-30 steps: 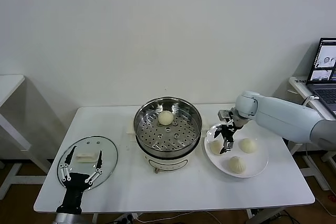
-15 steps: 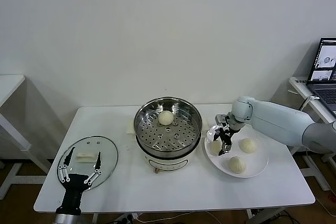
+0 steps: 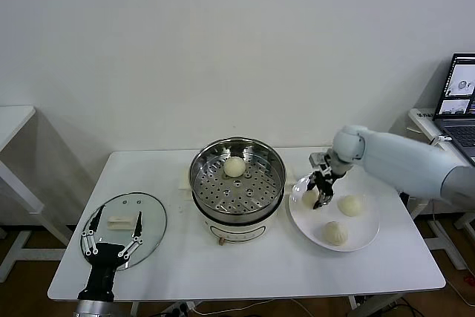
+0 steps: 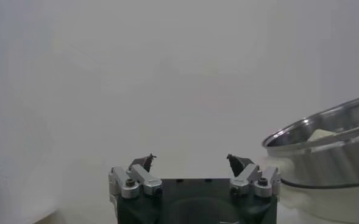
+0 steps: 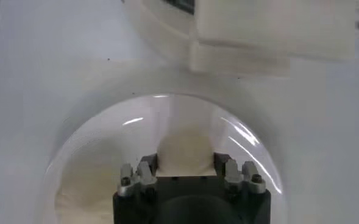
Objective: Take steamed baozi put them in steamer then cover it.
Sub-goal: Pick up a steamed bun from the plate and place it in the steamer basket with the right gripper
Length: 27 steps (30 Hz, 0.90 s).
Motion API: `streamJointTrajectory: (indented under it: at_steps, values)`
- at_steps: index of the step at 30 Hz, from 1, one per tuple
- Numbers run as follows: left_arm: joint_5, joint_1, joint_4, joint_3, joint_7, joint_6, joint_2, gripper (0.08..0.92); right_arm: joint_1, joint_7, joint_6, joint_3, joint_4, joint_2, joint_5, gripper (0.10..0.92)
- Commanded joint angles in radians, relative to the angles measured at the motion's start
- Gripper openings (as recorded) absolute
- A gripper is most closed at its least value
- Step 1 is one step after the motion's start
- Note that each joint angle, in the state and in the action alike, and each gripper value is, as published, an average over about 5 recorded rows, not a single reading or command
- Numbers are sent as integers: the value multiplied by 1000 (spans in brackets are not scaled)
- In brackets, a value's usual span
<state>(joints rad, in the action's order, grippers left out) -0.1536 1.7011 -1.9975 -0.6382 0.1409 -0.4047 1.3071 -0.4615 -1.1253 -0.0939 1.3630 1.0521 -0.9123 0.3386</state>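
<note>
left gripper [image 3: 113, 234]: lower left of the head view, parked at the near table edge, fingers spread wide and empty, tips over the far half of the cover.
cover [image 3: 141, 213]: glass lid lay flat on the table [image 3: 245, 265], left of the pot, white handle up; untouched.
plate [image 3: 364, 237]: lower right of centre in the head view; two loose baozi rested on it, one at the near side [image 3: 335, 232], one further right [image 3: 350, 205].
right gripper [image 3: 319, 197]: just right of centre, over the plate's left edge, fingers pressed in on a third bun; the wrist view showed that bun seated between the two pads.
held baozi [image 3: 309, 197]: at the plate's left rim, pinched; whether it was clear of the plate could not be told.
steamer [image 3: 237, 177]: centre of frame, just left of the right gripper, open, perforated tray bare but for one bun.
baozi in steamer [image 3: 234, 166]: sat toward the far side of the tray.
key relation: pot lay directly frame-left of the held bun, rim higher than the plate, so my read was lift first, then carry left; right arm was much the nearer one.
</note>
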Motion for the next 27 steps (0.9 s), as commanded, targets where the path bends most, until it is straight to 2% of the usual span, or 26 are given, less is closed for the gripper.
streamJointTrajectory:
  at_steps: [1,6,14,21,27]
  values:
    - [1,-5,-4,9,0,-1,-3,823,-326,-181,15,47,61,-15,68,633]
    - [1,-9,-4,15,0,-2,-6,823,-424,-194,0,79,110,-108,167,626]
    - [0,-13,-4,16,1,-5,-6,823,-423,-91,-78,119,150,-321,315,619]
    - [0,-23,6,26,3,-10,-2,823,-367,13,-157,178,129,-467,393,619]
    - [-1,-22,7,28,4,-18,-1,823,-310,59,-184,209,84,-550,402,619]
